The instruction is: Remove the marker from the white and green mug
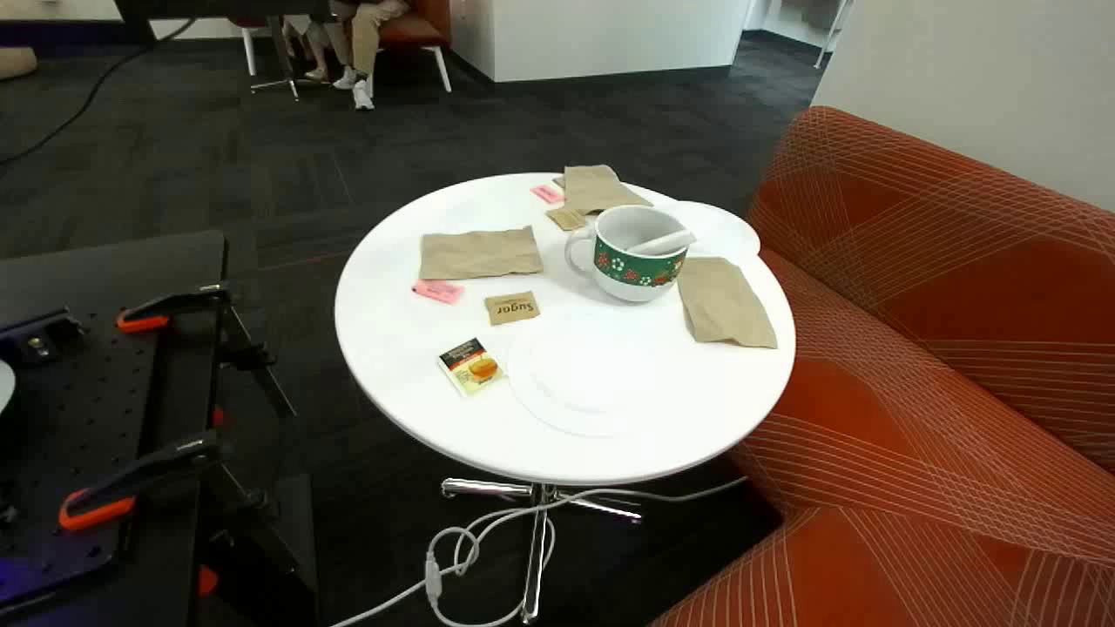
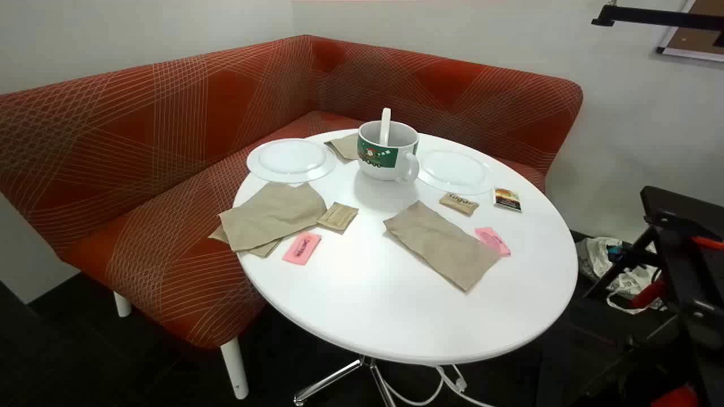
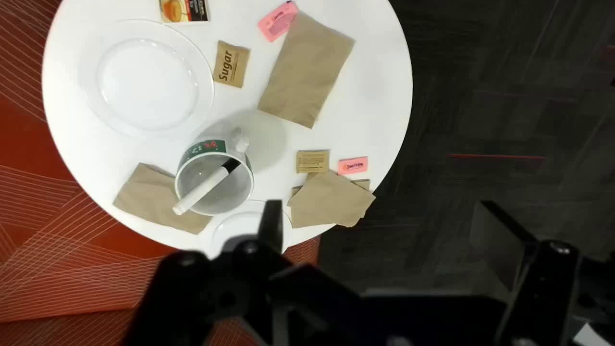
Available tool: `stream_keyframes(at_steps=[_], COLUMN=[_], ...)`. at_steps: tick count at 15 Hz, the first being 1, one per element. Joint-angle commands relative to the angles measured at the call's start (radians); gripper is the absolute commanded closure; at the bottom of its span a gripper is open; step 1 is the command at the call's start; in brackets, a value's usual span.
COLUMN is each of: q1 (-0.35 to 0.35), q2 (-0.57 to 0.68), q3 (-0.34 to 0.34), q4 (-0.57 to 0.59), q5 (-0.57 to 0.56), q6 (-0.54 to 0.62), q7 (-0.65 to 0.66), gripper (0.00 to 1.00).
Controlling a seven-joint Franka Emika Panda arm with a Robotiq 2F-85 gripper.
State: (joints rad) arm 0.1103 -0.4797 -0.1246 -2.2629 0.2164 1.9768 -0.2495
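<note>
Nearest the wrist camera sits the Robotiq gripper [image 3: 379, 209], dark and blurred, its two fingers spread wide apart with dark carpet [image 3: 461, 110] showing between. Beyond it, in the wrist view, the white marker [image 3: 204, 189] leans inside the white and green mug [image 3: 211, 167], its black end down by the handle and its pale end jutting past the opposite rim. That pale end also shows in both exterior views. The mug stands upright on the round white table [image 3: 375, 96], between a white plate [image 3: 146, 84] and a second plate [image 2: 291, 158] at the table's edge.

Just beside the mug lies a brown paper napkin [image 3: 144, 197]. Another napkin [image 3: 307, 69] has a pink sweetener packet [image 3: 278, 20] at its corner, and a third napkin [image 3: 331, 202] lies at the edge with a second pink packet [image 3: 353, 166] and a small brown packet [image 3: 312, 161] close by. A sugar packet [image 3: 231, 65] and a tea packet [image 3: 185, 10] rest near the first plate. An orange-red bench [image 2: 169, 249] with pale crossing lines flanks the table in both exterior views, and a white cable [image 1: 433, 575] trails below it.
</note>
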Motion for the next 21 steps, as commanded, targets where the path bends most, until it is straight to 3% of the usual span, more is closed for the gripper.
stream_keyframes(at_steps=[1,10,14,21], q1=[-0.02,-0.028,-0.044,-0.082], q2=[0.002,0.056,0.152,0.405], q3=[0.017,0.023,0.038,0.106], q4=[0.002,0.033,0.066,0.112], q5=[0.009,0.028,0.046,0.028], q6=[-0.004,0.016,0.07,0.369], q7=[-0.007,0.034,0.156,0.521], gripper=[0.0,0.0,0.0,0.0])
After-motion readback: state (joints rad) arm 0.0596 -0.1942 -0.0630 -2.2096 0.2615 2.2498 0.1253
